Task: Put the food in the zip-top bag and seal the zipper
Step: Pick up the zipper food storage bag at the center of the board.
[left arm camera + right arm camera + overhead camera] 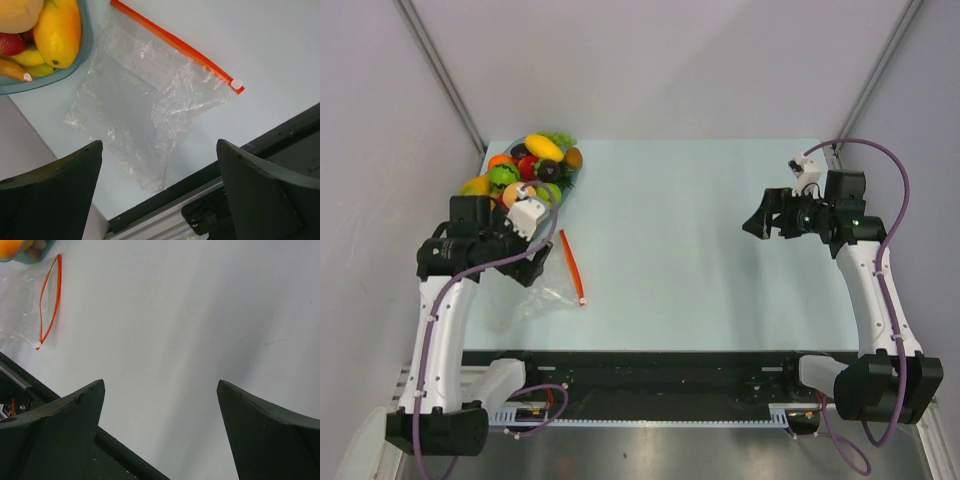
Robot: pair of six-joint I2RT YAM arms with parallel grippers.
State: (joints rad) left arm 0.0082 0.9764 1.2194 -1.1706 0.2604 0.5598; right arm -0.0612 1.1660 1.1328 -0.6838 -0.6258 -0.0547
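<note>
Food (pixel 535 165) sits heaped in a translucent bluish dish (pixel 84 52) at the far left corner of the desk (pixel 700 250), a glossy pile of yellow, green, orange, red and dark pieces, and none of it is in the zip-top bag (pixel 145 110) yet. That bag lies flat and crinkled on the desk just nearer than the dish, its zipper (pixel 175 45) running along the edge that faces the middle of the desk, with a small white slider (pixel 236 84) at the near end. From the right wrist view the two orange strips bow apart, so the mouth looks at least partly unsealed. The left hand (pixel 525 262) hovers over the bag beside the dish, fingers spread wide and gripping nothing. The right hand (pixel 760 220) hangs well apart on the other side of the desk, equally wide open and empty. I judge the task to be at its very start, with the first piece yet to be picked. The next move probably calls for one hand to take a piece from the pile while the other pins or lifts the bag's lip, since the thin film is likely to slide or collapse.
</note>
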